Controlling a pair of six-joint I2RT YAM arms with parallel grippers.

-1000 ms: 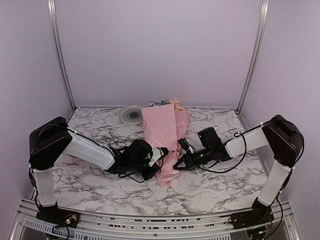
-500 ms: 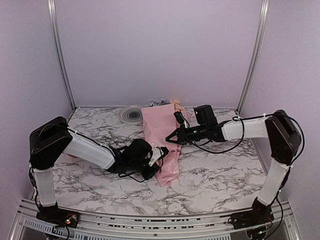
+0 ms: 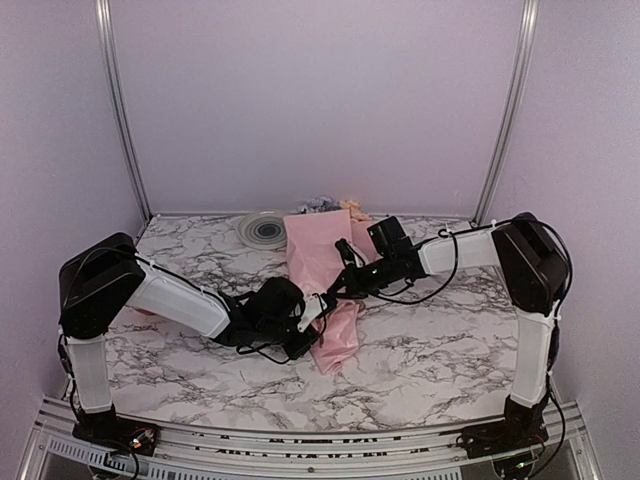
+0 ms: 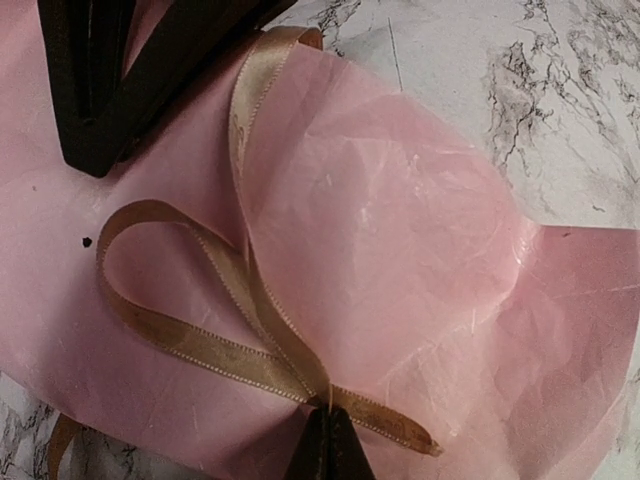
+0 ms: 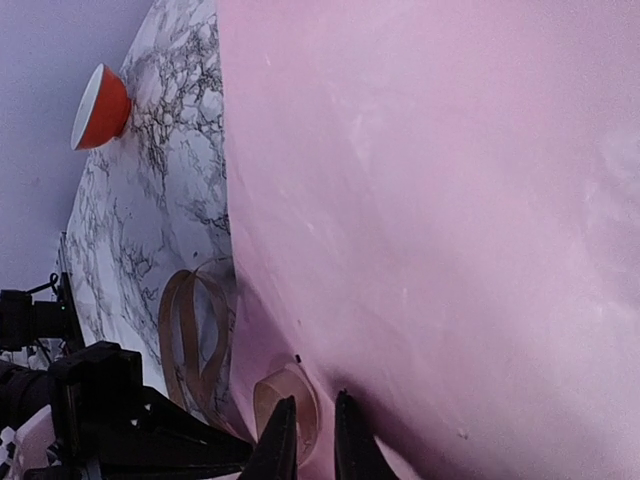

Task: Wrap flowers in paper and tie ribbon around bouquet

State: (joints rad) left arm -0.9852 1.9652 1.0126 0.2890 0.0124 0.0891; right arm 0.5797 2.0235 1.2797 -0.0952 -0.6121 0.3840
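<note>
Seen from above, the bouquet [image 3: 322, 255] lies lengthwise on the marble table [image 3: 440, 350]. The flowers [image 3: 325, 203] peep out of its wide far end, and its narrow end points near. The left gripper [image 3: 322, 303] and the right gripper [image 3: 343, 283] meet over its near half, and the ribbon is too thin to make out from there.

The left wrist view supplies it — the ribbon [image 4: 190, 340] lies in a loop on the pink paper [image 4: 420, 230]. Its strands cross at the left gripper's tips, which are clenched on it at that crossing. One strand runs on up to the black fingers of the right gripper at the top left of that view.

Only the right wrist view shows an orange-red bowl [image 5: 100, 105] on the table beyond the paper's edge, with more ribbon curled beside that edge. There the right gripper's tips stand a narrow slit apart against the paper — a ribbon curl sits just beside them, with nothing seen between them.

A grey ringed disc [image 3: 262, 230] lies at the far edge, left of the bouquet's wide end.
</note>
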